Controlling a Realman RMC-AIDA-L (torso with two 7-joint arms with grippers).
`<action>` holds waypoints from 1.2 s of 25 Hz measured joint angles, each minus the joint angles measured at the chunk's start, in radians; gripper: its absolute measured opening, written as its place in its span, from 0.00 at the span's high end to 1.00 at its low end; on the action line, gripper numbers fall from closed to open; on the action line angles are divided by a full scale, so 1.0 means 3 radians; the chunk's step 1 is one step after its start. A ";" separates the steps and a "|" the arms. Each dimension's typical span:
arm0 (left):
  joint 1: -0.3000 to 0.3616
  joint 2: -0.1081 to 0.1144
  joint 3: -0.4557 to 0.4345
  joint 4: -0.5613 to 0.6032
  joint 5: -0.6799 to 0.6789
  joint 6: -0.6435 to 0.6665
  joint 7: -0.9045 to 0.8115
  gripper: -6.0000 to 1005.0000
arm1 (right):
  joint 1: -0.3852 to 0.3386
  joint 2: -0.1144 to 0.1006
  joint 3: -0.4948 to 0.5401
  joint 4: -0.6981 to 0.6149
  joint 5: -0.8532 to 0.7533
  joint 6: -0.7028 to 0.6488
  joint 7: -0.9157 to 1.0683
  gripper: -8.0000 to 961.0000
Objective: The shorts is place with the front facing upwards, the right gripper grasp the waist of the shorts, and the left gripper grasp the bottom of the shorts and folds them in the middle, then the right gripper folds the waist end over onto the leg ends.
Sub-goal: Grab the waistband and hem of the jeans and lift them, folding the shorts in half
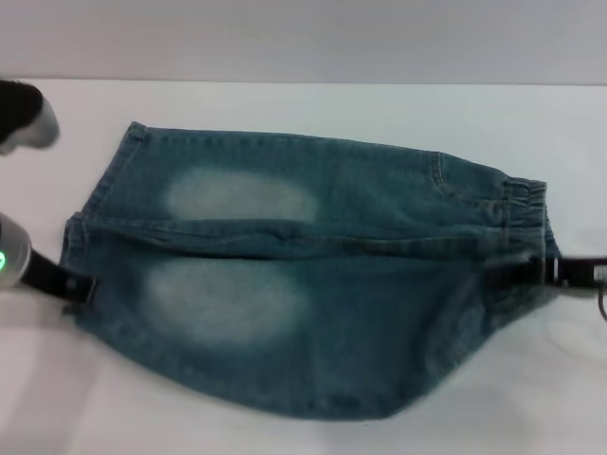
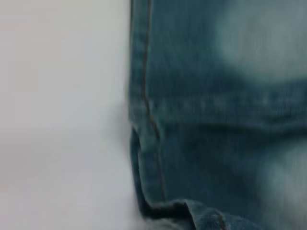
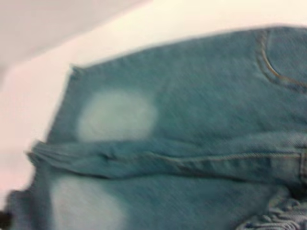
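The blue denim shorts (image 1: pixel 313 284) lie front up on the white table (image 1: pixel 303 104), with pale patches on both thighs. The leg ends (image 1: pixel 104 190) point left and the gathered waist (image 1: pixel 526 199) points right. My left gripper (image 1: pixel 81 287) is at the hem of the near leg and appears shut on it. My right gripper (image 1: pixel 545 270) is at the near part of the waist and appears shut on the band. The near half of the shorts hangs raised between them, bulging toward me. The left wrist view shows the stitched hem (image 2: pixel 141 96) up close. The right wrist view shows the shorts (image 3: pixel 192 120) and a pocket seam (image 3: pixel 268 67).
A grey and black part of my left arm (image 1: pixel 21 116) shows at the far left edge. White table surface (image 2: pixel 57 115) surrounds the shorts, and a grey wall (image 1: pixel 303 38) runs behind the table's back edge.
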 joint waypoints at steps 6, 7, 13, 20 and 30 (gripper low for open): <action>0.0165 0.0006 -0.0173 -0.0067 -0.0152 0.0622 -0.0010 0.89 | 0.0048 0.0002 0.0404 -0.0773 0.1024 -0.0246 -0.0739 0.99; 0.0172 0.0009 -0.0205 -0.0048 -0.0199 0.0684 0.0006 0.89 | 0.0057 0.0002 0.0449 -0.0916 0.1224 -0.0268 -0.0892 0.99; 0.0194 0.0012 -0.0325 0.0071 -0.0286 0.1040 0.0046 0.89 | 0.0139 -0.0011 0.0781 -0.1727 0.2055 -0.0274 -0.1487 0.99; 0.0220 0.0012 -0.0416 0.0231 -0.0357 0.1464 0.0046 0.89 | 0.0151 -0.0009 0.0862 -0.1852 0.2074 -0.0269 -0.1525 0.99; 0.0260 0.0012 -0.0469 0.0325 -0.0522 0.1822 0.0045 0.89 | 0.0092 0.0002 0.0877 -0.1918 0.2101 -0.0253 -0.1523 0.99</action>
